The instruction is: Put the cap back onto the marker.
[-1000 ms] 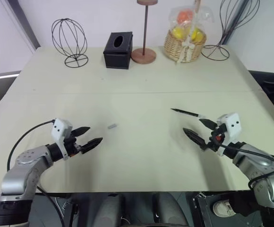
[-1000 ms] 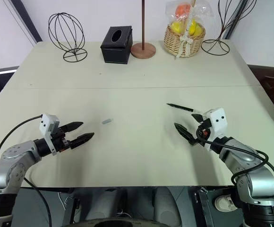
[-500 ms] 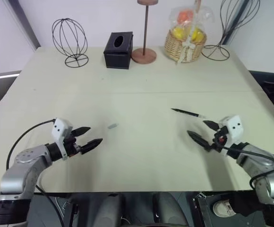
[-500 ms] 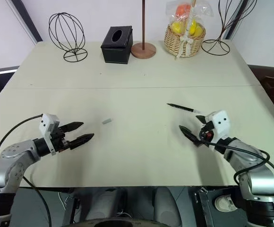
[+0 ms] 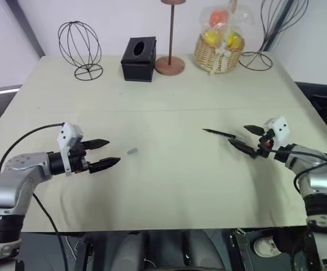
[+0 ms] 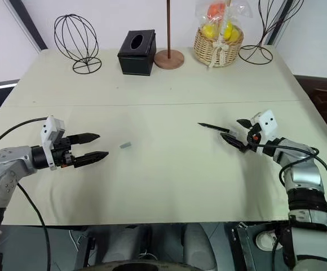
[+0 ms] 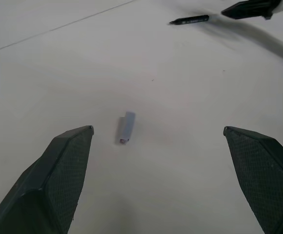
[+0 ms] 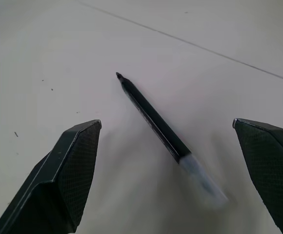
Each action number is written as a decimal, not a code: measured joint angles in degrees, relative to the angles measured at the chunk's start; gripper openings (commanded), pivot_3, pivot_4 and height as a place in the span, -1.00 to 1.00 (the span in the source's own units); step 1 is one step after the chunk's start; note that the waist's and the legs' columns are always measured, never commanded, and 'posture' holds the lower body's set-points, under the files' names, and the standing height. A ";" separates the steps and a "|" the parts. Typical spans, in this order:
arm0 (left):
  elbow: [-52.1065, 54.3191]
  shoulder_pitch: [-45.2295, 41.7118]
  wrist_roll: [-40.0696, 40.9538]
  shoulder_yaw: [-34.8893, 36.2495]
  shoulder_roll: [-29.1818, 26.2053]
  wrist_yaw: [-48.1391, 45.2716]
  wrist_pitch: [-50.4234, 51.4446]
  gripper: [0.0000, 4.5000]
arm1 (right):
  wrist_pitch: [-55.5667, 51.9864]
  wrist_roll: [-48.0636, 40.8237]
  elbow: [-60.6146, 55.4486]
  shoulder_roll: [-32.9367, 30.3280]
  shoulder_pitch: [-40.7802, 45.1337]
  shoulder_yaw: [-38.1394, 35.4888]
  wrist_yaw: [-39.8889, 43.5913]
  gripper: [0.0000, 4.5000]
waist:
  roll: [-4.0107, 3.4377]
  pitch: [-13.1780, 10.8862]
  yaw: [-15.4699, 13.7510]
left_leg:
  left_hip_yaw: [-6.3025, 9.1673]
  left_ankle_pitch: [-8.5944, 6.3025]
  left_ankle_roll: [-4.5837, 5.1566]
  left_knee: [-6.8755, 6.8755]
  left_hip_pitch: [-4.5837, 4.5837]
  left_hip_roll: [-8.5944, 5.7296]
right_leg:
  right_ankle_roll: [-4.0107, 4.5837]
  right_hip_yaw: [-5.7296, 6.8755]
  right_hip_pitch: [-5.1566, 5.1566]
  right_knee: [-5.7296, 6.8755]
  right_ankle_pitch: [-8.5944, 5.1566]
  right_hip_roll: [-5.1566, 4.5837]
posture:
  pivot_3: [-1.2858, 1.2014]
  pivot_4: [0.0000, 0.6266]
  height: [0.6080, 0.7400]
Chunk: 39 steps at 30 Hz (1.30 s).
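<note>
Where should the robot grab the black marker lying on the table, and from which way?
Probably around the black middle of the marker, coming from the right hand's side. The marker lies flat and alone on the table, between that hand's open fingers in the right wrist view. Its pointed tip faces away, so a middle grip would leave the tip free for the cap.

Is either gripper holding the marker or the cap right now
Nothing is held. Both grippers are open: the left gripper faces the cap, the right gripper faces the marker, both lying on the table.
</note>
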<state>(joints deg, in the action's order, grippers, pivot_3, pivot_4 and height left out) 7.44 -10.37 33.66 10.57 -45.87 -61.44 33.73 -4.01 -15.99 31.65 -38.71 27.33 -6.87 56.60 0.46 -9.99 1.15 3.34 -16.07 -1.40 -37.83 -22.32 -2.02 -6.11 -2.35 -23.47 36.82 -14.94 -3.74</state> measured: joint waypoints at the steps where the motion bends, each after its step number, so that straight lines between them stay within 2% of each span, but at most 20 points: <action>1: 0.80 0.59 0.46 0.23 -0.26 0.02 0.54 0.99 | 0.85 0.39 1.74 0.33 0.80 0.44 0.59 1.00 | -0.02 -0.01 0.00 | 0.00 0.00 0.00 0.00 0.00 -0.01 | 0.00 0.00 0.00 0.00 0.00 -0.02 | 0.03 -0.52 1.00; 16: 10.74 10.32 3.40 4.89 0.24 5.74 3.54 0.99 | 10.73 8.59 25.12 3.85 17.49 5.30 4.77 1.00 | -0.16 -0.14 -0.04 | 0.01 0.00 -0.02 0.04 0.00 -0.02 | 0.02 -0.03 -0.04 0.00 0.00 -0.07 | 0.03 -0.52 1.00; 24: 12.21 12.39 4.14 5.08 1.63 8.79 3.43 0.99 | 11.29 11.24 29.46 4.01 19.14 6.64 7.77 1.00 | -0.18 -0.15 0.04 | 0.01 0.00 -0.02 0.05 -0.01 -0.03 | 0.03 -0.03 -0.04 0.00 0.00 -0.07 | 0.03 -0.52 1.00; 31: 12.46 12.48 4.36 5.11 2.12 9.80 3.24 0.99 | 12.49 12.36 31.51 5.13 20.46 6.47 6.84 1.00 | -0.18 -0.15 0.28 | 0.00 0.00 -0.02 0.05 0.00 -0.02 | 0.03 -0.03 -0.04 0.01 0.01 -0.05 | 0.03 -0.52 1.00; 34: 12.46 12.26 4.35 5.10 2.14 10.30 3.18 1.00 | 12.66 12.42 31.86 5.79 20.78 6.32 6.56 0.60 | -0.18 -0.15 0.51 | 0.00 0.00 -0.03 0.05 0.00 -0.02 | 0.03 -0.03 -0.04 0.01 0.01 -0.05 | 0.03 -0.52 1.00; 39: 12.45 12.19 4.35 5.09 2.28 10.70 3.02 1.00 | 13.26 12.44 32.16 6.32 20.86 5.97 6.28 -0.54 | -0.18 -0.15 1.07 | 0.01 0.00 -0.03 0.07 0.00 -0.03 | 0.03 -0.03 -0.04 0.01 0.01 -0.05 | 0.03 -0.52 1.00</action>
<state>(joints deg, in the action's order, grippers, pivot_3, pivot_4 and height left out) 19.89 1.82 38.00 15.65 -43.59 -50.74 36.75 9.25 -3.55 63.81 -32.38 48.20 -0.90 62.87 0.28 -10.14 2.22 3.35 -16.07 -1.42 -37.77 -22.32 -2.05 -6.07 -2.38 -23.51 36.83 -14.93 -3.79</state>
